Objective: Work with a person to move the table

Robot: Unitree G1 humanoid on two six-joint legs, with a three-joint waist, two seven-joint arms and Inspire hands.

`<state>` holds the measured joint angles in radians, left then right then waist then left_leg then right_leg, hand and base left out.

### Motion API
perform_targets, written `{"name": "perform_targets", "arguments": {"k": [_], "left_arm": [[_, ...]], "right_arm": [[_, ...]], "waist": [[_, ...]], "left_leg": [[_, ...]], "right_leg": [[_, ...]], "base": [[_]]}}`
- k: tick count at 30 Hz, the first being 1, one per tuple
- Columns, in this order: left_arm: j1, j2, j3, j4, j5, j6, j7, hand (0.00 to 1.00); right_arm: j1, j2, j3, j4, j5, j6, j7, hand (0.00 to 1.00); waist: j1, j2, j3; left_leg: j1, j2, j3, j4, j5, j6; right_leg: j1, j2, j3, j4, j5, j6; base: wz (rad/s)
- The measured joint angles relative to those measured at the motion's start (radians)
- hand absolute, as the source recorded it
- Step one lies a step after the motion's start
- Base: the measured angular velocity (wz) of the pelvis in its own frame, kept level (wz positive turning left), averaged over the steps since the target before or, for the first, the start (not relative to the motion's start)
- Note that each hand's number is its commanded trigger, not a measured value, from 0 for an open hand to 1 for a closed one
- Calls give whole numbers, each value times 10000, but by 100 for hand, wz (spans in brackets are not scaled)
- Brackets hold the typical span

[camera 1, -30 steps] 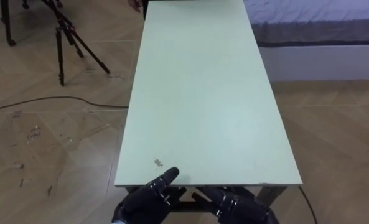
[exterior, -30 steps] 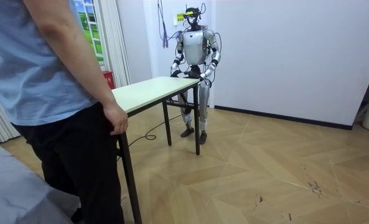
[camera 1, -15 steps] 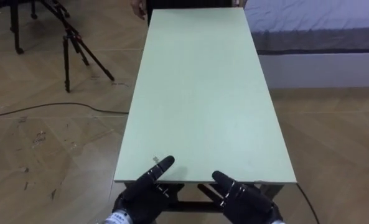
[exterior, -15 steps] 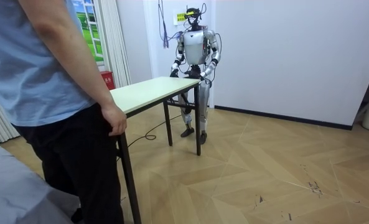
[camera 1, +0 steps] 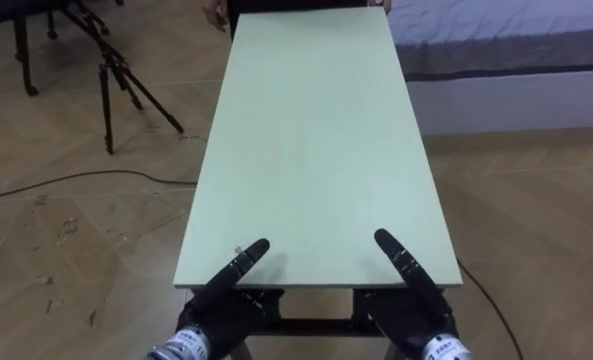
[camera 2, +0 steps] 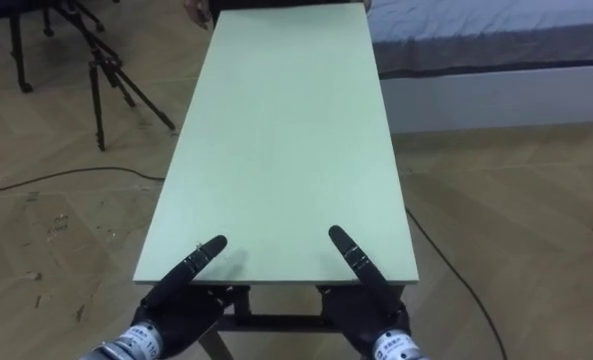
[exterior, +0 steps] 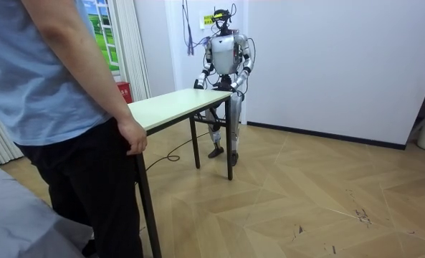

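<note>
The long pale green table (camera 1: 306, 130) runs away from me, and I stand at its near short end. My left hand (camera 1: 214, 308) is open at that edge, thumb (camera 1: 246, 255) laid on top and the rest of the hand beneath. My right hand (camera 1: 418, 305) is open at the same edge further right, thumb (camera 1: 394, 250) also on top. In the room view a person (exterior: 54, 107) stands at the table's (exterior: 169, 107) other end, one hand (exterior: 131, 137) on its corner. That person's hand (camera 1: 214, 12) also appears at the far edge in the left eye view.
A black tripod (camera 1: 111, 70) stands on the wooden floor left of the table, and a dark cable (camera 1: 76, 180) lies across the floor beside it. A bed (camera 1: 506, 40) with a grey cover lies along the table's far right side. Open floor (exterior: 305, 193) lies at the room view's right.
My thumbs have slid further onto the tabletop and my hands have spread apart along the edge. In the room view the table's end by me has shifted slightly to the right.
</note>
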<state>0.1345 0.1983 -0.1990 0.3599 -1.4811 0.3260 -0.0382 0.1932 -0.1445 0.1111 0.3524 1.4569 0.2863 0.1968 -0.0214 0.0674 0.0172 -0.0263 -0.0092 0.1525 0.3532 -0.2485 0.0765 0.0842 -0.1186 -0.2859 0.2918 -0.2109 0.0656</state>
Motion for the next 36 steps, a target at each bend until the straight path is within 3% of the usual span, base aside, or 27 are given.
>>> {"name": "perform_targets", "arguments": {"k": [13, 15, 16, 17, 18, 24, 29, 36], "left_arm": [[-133, -349, 125, 0, -206, -162, 633, 0], [-142, -519, 245, 3, -202, -252, 755, 31], [-132, -581, 302, 3, -203, -259, 757, 61], [-127, -676, 414, 3, -203, -270, 757, 87], [-132, -681, 438, 1, -202, -276, 755, 100], [-139, -787, 451, 116, -190, -407, 860, 100], [-140, -1124, 453, 104, -179, -715, 839, 100], [-143, -1208, 450, 78, 49, -858, 755, 100]], "right_arm": [[-148, 250, 54, -232, 450, -369, -930, 0], [-182, 269, 113, -247, 423, -440, -1017, 0], [-182, 279, 128, -247, 412, -477, -1046, 58], [-187, 305, 131, -247, 329, -512, -1098, 100], [-197, 353, 135, -247, 312, -555, -1149, 100], [-250, 402, 227, -246, 341, -824, -1308, 100], [-266, 483, 233, -245, 256, -1057, -1801, 100], [-269, 674, 328, -245, -498, -1442, -1979, 100]], "waist": [[1, -64, 26], [26, -97, 39], [29, -115, 49], [39, -163, 60], [75, -215, 59], [262, -284, 84], [344, -285, 74], [406, -311, 52]], "left_leg": [[-21, -23, 73, -110, 33, 25], [7, -29, 92, -171, 93, 24], [11, -29, 91, -178, 103, 21], [15, -29, 92, -209, 129, 10], [15, -31, 91, -250, 161, -3], [-24, -26, 77, -253, 179, -17], [-110, -31, 76, -244, 192, -9], [-85, -39, 76, -257, 194, -8]], "right_leg": [[-249, -35, 84, 94, 1, -1], [-294, -42, 118, 173, 1, -2], [-286, -42, 117, 175, 1, -1], [-288, -42, 115, 175, 1, -2], [-296, -37, 114, 153, 1, -2], [-326, -35, 79, 139, 2, -5], [-330, -36, 74, 119, 6, -12], [-319, -38, 90, 127, 9, -16]], "base": [[-2], [-3], [0], [0], [0], [0], [0], [0]]}}
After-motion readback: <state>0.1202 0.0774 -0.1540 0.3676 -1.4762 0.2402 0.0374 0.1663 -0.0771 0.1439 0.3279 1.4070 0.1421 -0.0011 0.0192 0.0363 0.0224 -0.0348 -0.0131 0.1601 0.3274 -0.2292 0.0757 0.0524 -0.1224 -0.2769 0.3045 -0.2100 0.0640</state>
